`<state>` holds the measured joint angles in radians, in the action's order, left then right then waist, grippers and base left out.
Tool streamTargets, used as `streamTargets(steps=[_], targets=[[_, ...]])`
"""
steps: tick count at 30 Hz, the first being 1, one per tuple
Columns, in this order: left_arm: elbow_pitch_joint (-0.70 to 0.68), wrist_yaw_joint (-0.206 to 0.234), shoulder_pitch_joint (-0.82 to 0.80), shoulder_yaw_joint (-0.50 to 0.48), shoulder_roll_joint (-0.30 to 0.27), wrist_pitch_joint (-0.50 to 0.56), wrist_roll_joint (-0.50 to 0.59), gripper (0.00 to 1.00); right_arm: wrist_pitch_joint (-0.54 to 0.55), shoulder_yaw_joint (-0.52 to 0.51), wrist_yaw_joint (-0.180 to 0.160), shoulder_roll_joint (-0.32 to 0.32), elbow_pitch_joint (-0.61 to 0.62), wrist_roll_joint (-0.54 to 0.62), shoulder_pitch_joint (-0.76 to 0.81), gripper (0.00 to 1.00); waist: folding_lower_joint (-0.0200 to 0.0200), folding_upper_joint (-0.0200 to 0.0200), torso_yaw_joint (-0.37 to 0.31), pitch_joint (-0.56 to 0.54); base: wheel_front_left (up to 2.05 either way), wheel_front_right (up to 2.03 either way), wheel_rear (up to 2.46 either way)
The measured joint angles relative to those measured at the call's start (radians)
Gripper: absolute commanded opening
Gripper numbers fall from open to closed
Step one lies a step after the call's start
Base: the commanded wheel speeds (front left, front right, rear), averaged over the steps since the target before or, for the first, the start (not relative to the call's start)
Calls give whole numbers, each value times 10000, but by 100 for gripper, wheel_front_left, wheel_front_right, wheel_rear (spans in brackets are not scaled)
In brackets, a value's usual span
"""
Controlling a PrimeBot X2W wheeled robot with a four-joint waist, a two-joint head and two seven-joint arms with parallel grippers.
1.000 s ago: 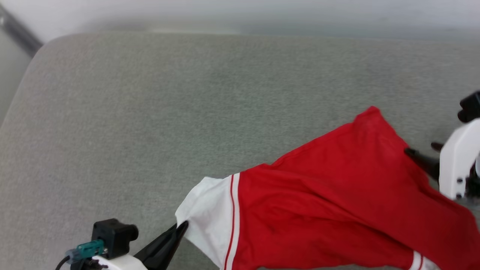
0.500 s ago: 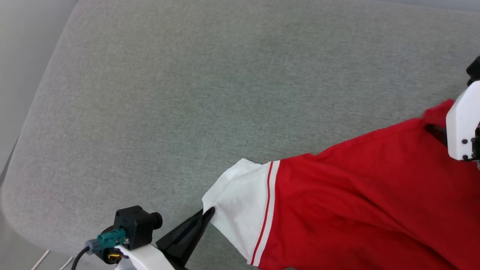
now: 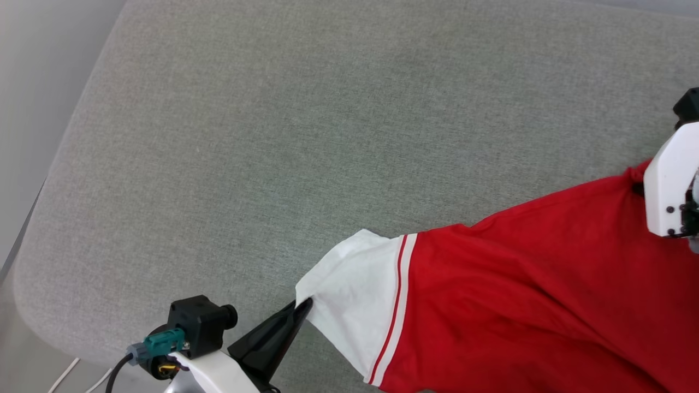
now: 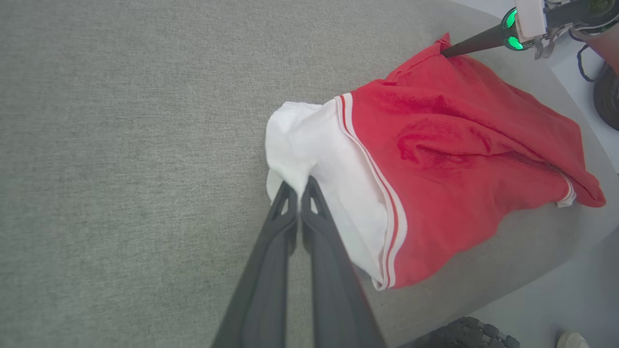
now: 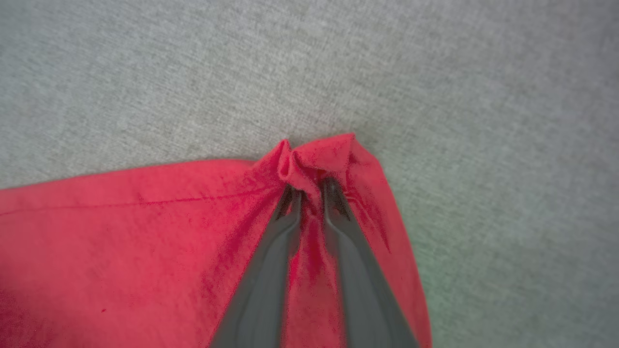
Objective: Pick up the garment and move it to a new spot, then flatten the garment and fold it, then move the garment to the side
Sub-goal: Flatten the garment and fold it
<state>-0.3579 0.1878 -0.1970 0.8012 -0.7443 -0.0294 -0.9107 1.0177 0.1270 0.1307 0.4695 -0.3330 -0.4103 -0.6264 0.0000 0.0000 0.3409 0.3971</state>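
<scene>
The left gripper (image 4: 300, 185) sits near, on the left, its two dark fingers pressed together on the white sleeve of the garment (image 3: 519, 305). The right gripper (image 5: 309, 186) reaches in from the far right. Its fingers pinch a red corner.

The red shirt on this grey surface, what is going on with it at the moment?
A two-armed robot is handling the garment on a grey padded surface. The left jaws are shut on the edge of its white sleeve, and the right jaws pinch a bunched red corner. The shirt is rumpled between them, not yet flattened or folded.
</scene>
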Motion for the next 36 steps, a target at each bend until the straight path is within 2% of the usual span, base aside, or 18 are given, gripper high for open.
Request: streamTargets(steps=[8,14,24,36], targets=[[13,159,36,-328,-169,-267,-96,0,-890,188,2,-71,-182,-458,24,0,0,0,-429,-628,0,0,0],[-236,558,231,-859,-621,-500,-249,0,-1613,458,2,159,349,-1030,-18,0,0,0,-1021,-1351,0,0,0],[-1097,1356,274,-2403,-1572,-1285,-272,0,-2535,255,2,654,2291,-1812,141,0,0,0,-2295,-2538,0,0,0],[-2474,1971,-1106,-4752,-2443,-1716,-466,0,-3204,-731,2,178,4847,-1985,190,0,-1,0,-3482,-3431,0,0,0]])
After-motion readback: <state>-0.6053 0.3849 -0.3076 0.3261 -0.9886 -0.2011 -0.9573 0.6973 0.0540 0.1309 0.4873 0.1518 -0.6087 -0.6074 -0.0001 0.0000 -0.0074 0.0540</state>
